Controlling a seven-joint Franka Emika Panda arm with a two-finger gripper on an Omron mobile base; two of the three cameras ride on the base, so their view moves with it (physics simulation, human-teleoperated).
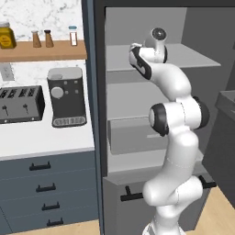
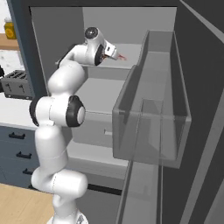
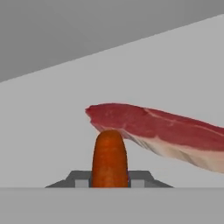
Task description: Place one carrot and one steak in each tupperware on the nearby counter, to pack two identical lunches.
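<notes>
None of the packing looks done yet, as I judge it. The counter [image 1: 46,142] carries a toaster [image 1: 20,104] and a coffee machine [image 1: 67,97]. On the upper grey shelf [image 2: 131,52] of the open fridge lies one steak [image 3: 162,131]. Just before it, the gripper [image 3: 109,181] has its tips closed on one carrot [image 3: 109,157]. It must still travel to a tupperware.

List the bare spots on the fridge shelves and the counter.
Bare: the shelf below the gripper; counter in front of the toaster and coffee machine. Crowded: beside the carrot, the steak lies right behind it.
</notes>
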